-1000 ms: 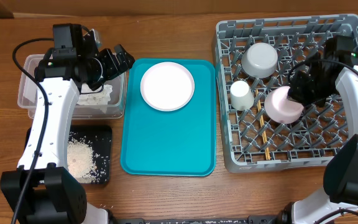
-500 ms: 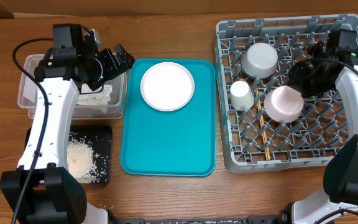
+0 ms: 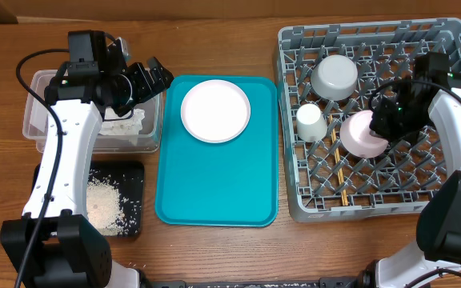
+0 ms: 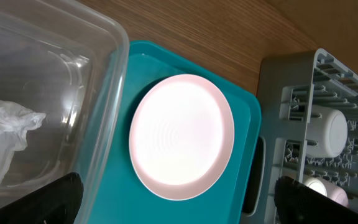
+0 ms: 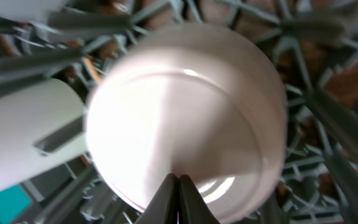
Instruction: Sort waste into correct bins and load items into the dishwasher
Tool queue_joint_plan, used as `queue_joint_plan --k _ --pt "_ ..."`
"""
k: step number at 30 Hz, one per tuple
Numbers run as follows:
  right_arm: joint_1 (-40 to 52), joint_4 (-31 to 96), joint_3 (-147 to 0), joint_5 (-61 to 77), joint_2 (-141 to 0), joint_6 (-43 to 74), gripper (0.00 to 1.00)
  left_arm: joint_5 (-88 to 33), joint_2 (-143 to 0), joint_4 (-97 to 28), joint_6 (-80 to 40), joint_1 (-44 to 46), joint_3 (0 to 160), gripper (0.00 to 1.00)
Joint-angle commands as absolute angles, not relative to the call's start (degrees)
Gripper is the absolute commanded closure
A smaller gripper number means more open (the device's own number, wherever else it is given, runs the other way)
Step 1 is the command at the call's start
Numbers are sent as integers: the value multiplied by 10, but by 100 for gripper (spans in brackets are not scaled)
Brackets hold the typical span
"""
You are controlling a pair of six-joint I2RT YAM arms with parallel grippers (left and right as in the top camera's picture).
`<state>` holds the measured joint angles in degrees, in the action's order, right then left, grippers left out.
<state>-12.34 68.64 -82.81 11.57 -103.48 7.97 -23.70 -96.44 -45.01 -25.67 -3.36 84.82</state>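
Nearest on the left, the black tray (image 3: pixel 132 180) has the rice grains (image 3: pixel 102 204) spread in it, so that bit of sorting looks done. Over in the grey rack (image 3: pixel 294 48), the 2 chopsticks (image 3: pixel 340 172) lie down in the lattice. Just beyond them the pink bowl (image 3: pixel 358 136) leans on the pegs, seemingly bottom-up so it'd drain.

The right tool (image 5: pixel 179 180) is right at that bowl with its tips pressed together, not clamped on anything. My guess is it's nudging the bowl to seat it.

The white cup (image 3: pixel 310 122) lies just left of the bowl. The pale pink plate (image 3: pixel 215 110), flat and glossy, is the 1 item not loaded; it's at the far end of the teal tray (image 3: pixel 214 184).

The left tool (image 3: pixel 152 78) hangs by the clear tub (image 3: pixel 29 112), which holds the tissue (image 4: pixel 5 134). It's wide apart and empty, probably lined up for the plate. The white bowl (image 3: pixel 334 76) sits farthest back.
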Motion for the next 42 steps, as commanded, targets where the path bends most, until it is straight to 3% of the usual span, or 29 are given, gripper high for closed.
queue_joint_plan --k 1,8,14,21,28,32,42 --pt "-122 693 -830 91 -1029 106 96 -233 -960 -450 -253 -29 863 0" --pt "-97 773 -987 175 -1022 107 88 -233 -960 -450 -253 -30 863 0" --pt "5 778 -1078 164 -1011 107 87 -234 -960 -450 -253 -30 863 0" --pt "153 724 -1074 157 -1026 108 83 -233 -960 -450 -253 -30 863 0" --pt "289 647 -1048 52 -1054 153 78 -233 -960 -450 -253 -30 863 0" --pt "327 598 -1026 -1 -1076 203 70 -233 -960 -450 -253 -30 863 0" --pt "340 482 -993 -114 -1176 228 65 -233 -960 -450 -253 -30 863 0"
